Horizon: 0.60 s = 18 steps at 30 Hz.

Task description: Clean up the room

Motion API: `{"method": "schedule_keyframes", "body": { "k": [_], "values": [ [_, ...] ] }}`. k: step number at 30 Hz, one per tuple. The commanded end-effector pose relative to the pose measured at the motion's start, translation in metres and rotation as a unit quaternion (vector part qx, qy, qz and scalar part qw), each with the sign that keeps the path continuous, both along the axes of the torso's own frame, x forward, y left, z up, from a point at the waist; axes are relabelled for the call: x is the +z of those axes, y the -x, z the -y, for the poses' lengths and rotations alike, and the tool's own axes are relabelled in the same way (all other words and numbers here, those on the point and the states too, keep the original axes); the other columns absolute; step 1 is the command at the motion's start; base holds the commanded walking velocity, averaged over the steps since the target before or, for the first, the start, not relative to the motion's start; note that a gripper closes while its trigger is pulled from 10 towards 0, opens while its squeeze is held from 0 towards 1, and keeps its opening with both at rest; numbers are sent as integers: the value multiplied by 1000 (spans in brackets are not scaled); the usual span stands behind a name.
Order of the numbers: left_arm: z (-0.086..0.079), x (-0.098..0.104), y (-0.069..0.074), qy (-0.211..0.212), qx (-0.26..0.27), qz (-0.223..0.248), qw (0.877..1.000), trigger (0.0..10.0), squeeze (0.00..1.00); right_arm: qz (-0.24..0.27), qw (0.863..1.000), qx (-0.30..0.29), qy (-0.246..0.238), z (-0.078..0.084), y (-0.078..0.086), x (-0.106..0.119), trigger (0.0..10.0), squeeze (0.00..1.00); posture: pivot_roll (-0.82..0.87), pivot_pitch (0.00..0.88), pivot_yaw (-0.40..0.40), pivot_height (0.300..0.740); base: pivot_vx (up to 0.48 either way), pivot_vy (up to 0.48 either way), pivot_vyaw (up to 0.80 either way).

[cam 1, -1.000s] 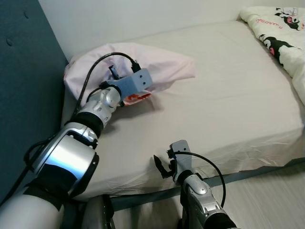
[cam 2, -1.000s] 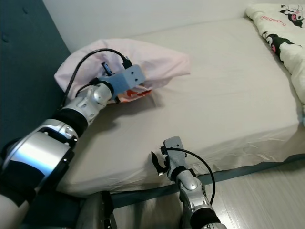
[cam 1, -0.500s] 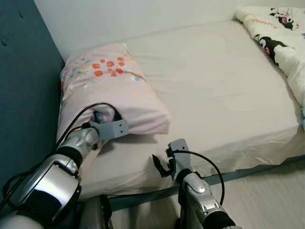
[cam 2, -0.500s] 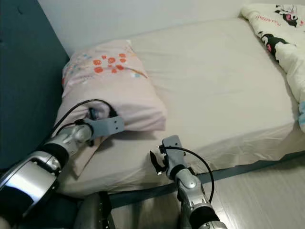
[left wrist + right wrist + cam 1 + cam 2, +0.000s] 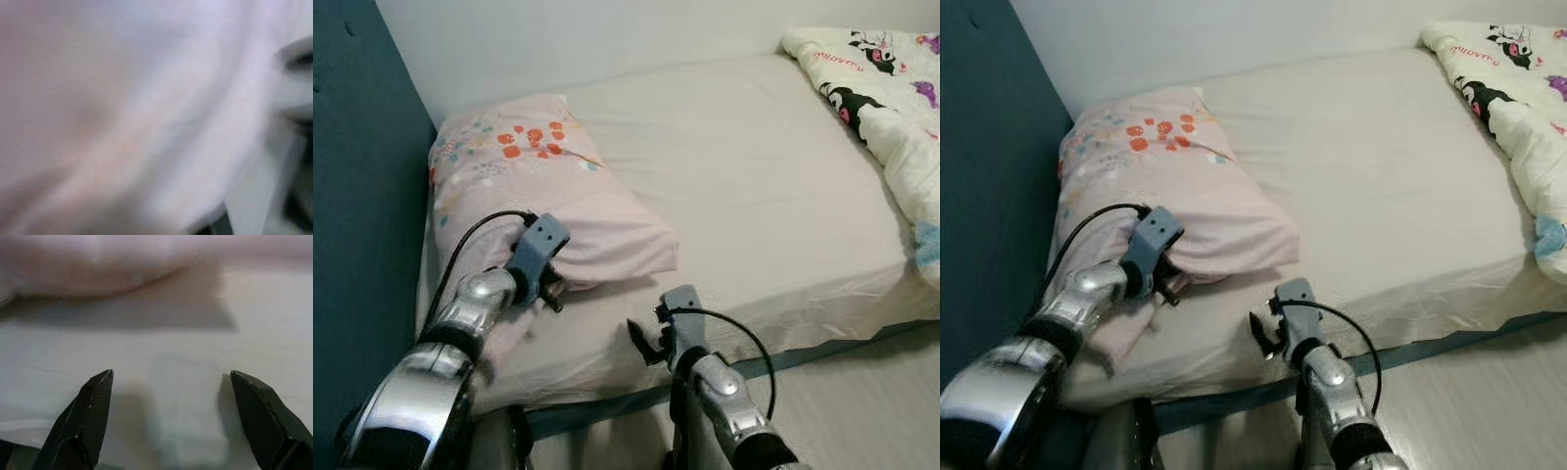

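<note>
From the head camera, the pink pillow (image 5: 543, 191) is lying flat at the far left of the bed (image 5: 754, 176), against the blue headboard (image 5: 357, 196). The left gripper (image 5: 546, 284) is moving quickly at the pillow's near edge; I cannot tell how its fingers stand. A patterned blanket (image 5: 886, 117) is bunching at the far right.

Left wrist camera: blurred pale fabric, dark shapes at the right and bottom edges.

Right wrist camera: the right gripper (image 5: 188, 418) is hovering over the sheet, fingers wide apart, pillow edge (image 5: 98, 269) beyond.
</note>
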State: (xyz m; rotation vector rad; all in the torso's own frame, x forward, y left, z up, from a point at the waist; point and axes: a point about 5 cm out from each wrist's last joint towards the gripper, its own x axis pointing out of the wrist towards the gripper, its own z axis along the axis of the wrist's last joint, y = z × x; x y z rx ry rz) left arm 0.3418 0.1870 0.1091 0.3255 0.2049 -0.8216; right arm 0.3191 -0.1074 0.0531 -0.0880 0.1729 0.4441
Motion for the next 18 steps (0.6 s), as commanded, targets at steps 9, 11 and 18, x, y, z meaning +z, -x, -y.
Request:
{"method": "schedule_keyframes", "body": {
  "k": [9,11,18],
  "values": [
    [-30,-34,80,7,-36,-84,996,10000,0,-27,1000,-1,-3,6,9,-13,10000,0,-9,192,-60,552,0,0,0],
    [-36,-32,95,33,-22,-93,995,10000,0,-27,1000,-2,-6,6,10,-13,10000,0,-3,184,-59,552,0,0,0],
    [-57,-22,107,154,181,-13,971,10000,0,-18,1000,-17,-19,8,12,-14,10000,0,18,143,-45,552,0,0,0]
  ]
}}
